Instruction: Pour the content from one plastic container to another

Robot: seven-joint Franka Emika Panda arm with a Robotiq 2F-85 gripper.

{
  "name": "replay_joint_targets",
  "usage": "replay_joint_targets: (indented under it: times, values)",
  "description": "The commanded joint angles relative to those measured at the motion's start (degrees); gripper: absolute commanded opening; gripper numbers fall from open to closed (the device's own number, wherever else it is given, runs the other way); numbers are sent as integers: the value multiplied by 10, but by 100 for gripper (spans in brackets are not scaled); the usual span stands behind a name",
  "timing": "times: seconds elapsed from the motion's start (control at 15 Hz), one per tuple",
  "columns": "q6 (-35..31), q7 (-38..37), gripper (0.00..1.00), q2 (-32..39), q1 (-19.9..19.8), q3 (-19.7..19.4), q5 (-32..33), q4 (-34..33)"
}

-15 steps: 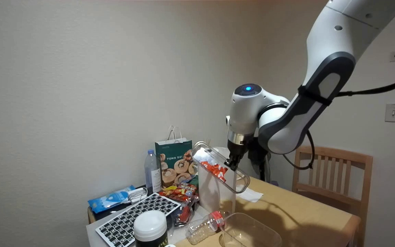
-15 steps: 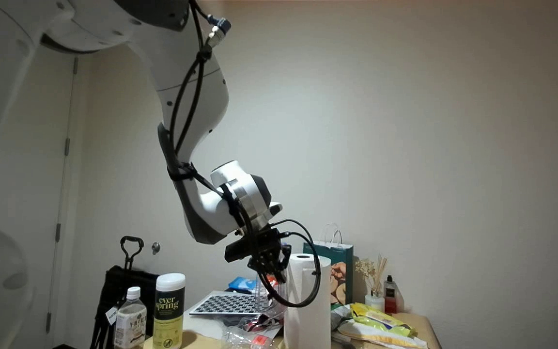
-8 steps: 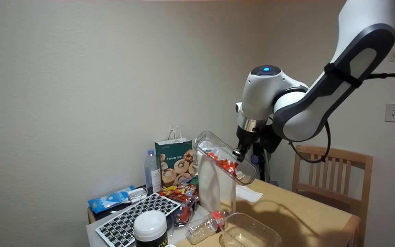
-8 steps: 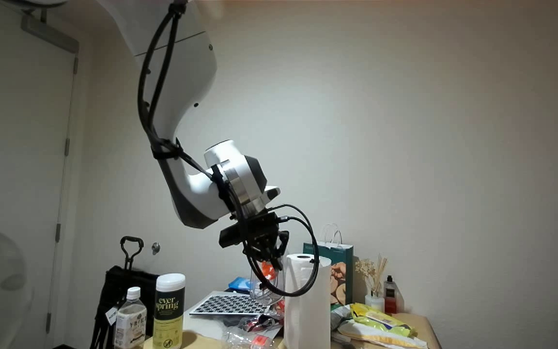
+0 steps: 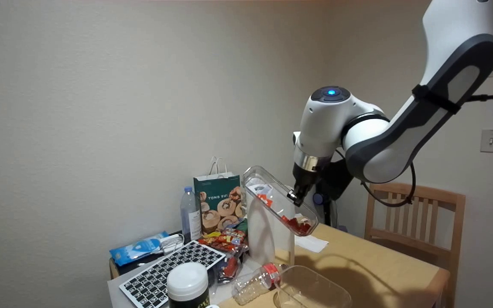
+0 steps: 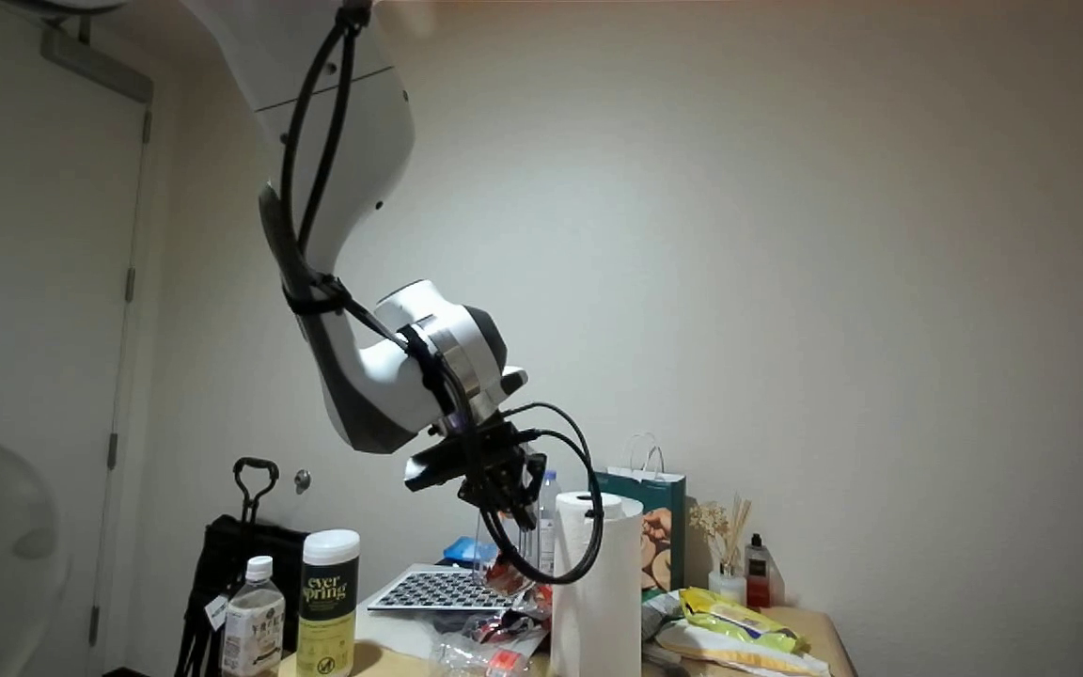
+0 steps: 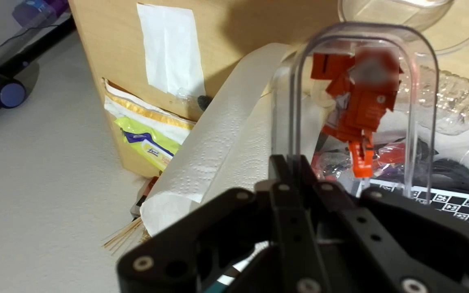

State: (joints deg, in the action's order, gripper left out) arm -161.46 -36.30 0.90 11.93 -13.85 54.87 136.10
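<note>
My gripper (image 5: 295, 200) is shut on one long side of a clear plastic container (image 5: 278, 205), held in the air above the table. In the wrist view the container's rim (image 7: 295, 106) passes between the fingertips. The container slopes, its end nearer the chair lower. Red-orange packets (image 5: 297, 226) lie mostly in that low end, with a few higher up; the wrist view shows the packets (image 7: 360, 101) inside the walls. A second clear container (image 5: 315, 284) stands on the table, lower and nearer that camera, with no packets seen in it; its edge (image 7: 401, 16) shows in the wrist view.
A paper towel roll (image 6: 598, 592) stands close by the held container. A plastic bottle (image 5: 253, 286) lies beside the container on the table. Also around are a white-lidded canister (image 5: 188, 280), a checkered board (image 5: 171, 273), snack bags (image 5: 227, 239) and a paper bag (image 5: 218, 201).
The arm has risen and moved toward the chair with the container, then dipped slightly. Inside, most of the packets have slid into the lower end.
</note>
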Motion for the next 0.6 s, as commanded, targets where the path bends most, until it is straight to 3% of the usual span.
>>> replay_joint_targets:
  times: [0.0, 0.4, 0.47, 0.53]
  values:
    - [14, -150, 5, -27, 11, 5, 101, 22]
    - [66, -408, 5, -63, 21, 19, 321, 25]
    - [44, -347, 6, -43, 17, 11, 264, 8]
    - [49, -373, 6, -47, 18, 13, 290, 11]
